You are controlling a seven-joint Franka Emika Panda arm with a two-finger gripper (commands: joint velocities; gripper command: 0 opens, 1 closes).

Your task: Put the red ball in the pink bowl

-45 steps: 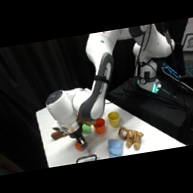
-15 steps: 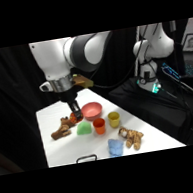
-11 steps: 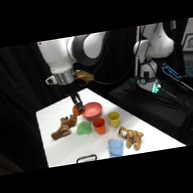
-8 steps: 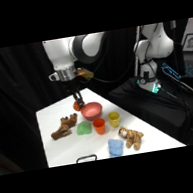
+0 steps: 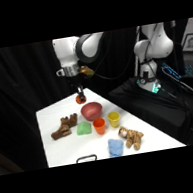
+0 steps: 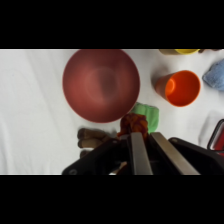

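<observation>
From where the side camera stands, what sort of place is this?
Probably a robot laboratory: a white robot arm reaches over a white table holding small toys and a round salmon-pink bowl, with black curtains behind and electronic equipment at the right.

The gripper [image 5: 80,94] hangs above the table [image 5: 52,116], closed on the red ball [image 5: 80,100], just above and behind the pink bowl [image 5: 91,110]. In front of the bowl stand an orange cup [image 5: 99,126] and a yellow cup [image 5: 114,119].

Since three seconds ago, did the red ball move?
Yes. The red ball went from low near the green thing up and toward the far side of the table, and now hangs in the fingers behind the pink bowl.
</observation>
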